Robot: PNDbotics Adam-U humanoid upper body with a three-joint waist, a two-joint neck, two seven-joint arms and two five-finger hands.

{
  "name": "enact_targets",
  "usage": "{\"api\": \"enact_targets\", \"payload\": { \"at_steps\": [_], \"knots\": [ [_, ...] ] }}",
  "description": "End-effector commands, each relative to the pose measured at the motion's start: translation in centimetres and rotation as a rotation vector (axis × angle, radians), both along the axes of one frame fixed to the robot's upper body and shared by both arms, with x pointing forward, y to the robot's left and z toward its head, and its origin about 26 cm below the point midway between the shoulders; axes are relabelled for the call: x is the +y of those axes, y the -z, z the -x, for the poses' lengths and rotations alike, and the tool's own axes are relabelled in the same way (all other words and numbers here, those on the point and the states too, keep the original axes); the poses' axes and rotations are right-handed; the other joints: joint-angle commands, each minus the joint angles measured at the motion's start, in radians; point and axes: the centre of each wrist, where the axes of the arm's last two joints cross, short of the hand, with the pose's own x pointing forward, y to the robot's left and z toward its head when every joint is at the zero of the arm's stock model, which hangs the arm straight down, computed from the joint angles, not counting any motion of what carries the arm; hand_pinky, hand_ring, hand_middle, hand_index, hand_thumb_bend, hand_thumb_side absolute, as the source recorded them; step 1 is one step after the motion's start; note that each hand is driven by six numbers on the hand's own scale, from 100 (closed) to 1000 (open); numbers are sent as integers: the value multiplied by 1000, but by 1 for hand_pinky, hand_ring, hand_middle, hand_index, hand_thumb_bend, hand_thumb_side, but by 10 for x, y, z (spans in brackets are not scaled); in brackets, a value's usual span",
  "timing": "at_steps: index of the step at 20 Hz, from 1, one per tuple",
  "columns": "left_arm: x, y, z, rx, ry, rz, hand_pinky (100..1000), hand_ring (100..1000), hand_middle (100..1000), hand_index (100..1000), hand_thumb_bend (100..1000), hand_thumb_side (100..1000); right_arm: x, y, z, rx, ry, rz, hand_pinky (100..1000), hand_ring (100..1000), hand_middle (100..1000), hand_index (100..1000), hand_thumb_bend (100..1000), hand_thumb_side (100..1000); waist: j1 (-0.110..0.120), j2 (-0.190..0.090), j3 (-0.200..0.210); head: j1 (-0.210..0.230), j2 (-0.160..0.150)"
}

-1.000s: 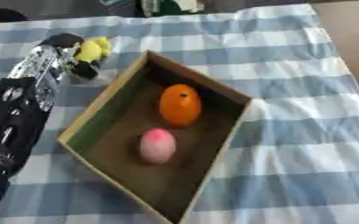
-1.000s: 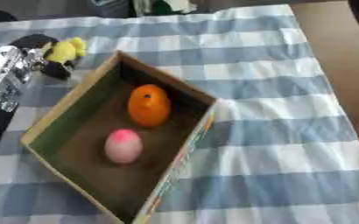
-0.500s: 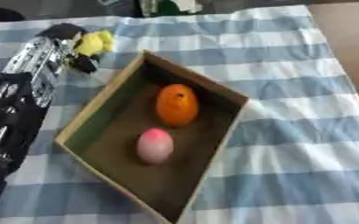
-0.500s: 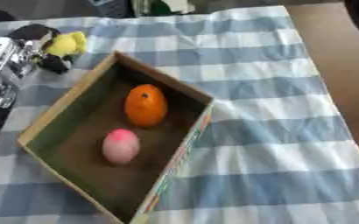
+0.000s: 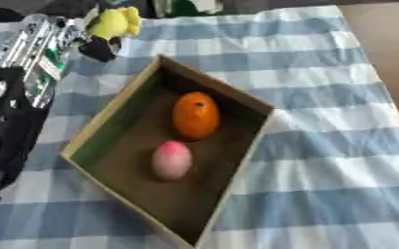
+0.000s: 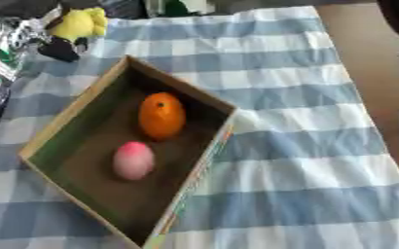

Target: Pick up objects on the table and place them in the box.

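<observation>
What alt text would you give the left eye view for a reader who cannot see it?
An open cardboard box sits askew on a blue-and-white checked tablecloth, holding an orange fruit and a pink egg-shaped object. At the upper left, the robot's left hand holds a small yellow toy that is outside the box.

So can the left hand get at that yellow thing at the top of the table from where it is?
Yes. The left hand is already holding the yellow object; the box lies nearer the camera.
</observation>
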Motion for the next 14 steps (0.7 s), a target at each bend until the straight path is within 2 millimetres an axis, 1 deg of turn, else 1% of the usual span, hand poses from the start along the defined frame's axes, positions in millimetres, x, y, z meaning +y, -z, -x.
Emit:
{"api": "enact_targets", "payload": {
  "at_steps": [1,3,4,8,11,12,14],
  "knots": [
    [-1,-23,16,-80,60,1,591,786,687,666,100,249,-1,-8,5,-31,3,-8,913,801,664,840,100,792,-4,-33,0,-3,2],
    [-7,-29,29,-113,125,0,574,769,667,646,100,255,-1,-8,5,-31,4,-9,913,802,664,840,100,793,-4,-34,1,-5,2],
    [-11,-32,36,-130,165,-6,551,751,646,627,100,258,-1,-8,5,-31,4,-9,913,802,664,840,100,793,-4,-35,2,-7,3],
    [-23,-40,70,-165,326,-32,518,719,614,595,100,262,0,-9,5,-33,-1,-13,912,802,664,839,100,792,-5,-38,6,-13,4],
    [-26,-42,89,-167,378,-37,515,715,611,593,100,262,1,-9,6,-35,-5,-16,911,802,664,839,100,792,-5,-41,7,-16,6],
    [-27,-41,95,-164,397,-39,490,693,596,586,100,263,2,-10,6,-37,-7,-16,911,802,664,839,100,791,-5,-42,8,-17,7],
    [-27,-38,107,-157,440,-45,476,680,592,586,100,263,3,-10,6,-39,-12,-19,910,801,665,838,100,791,-6,-45,10,-19,10]
  ]
}}
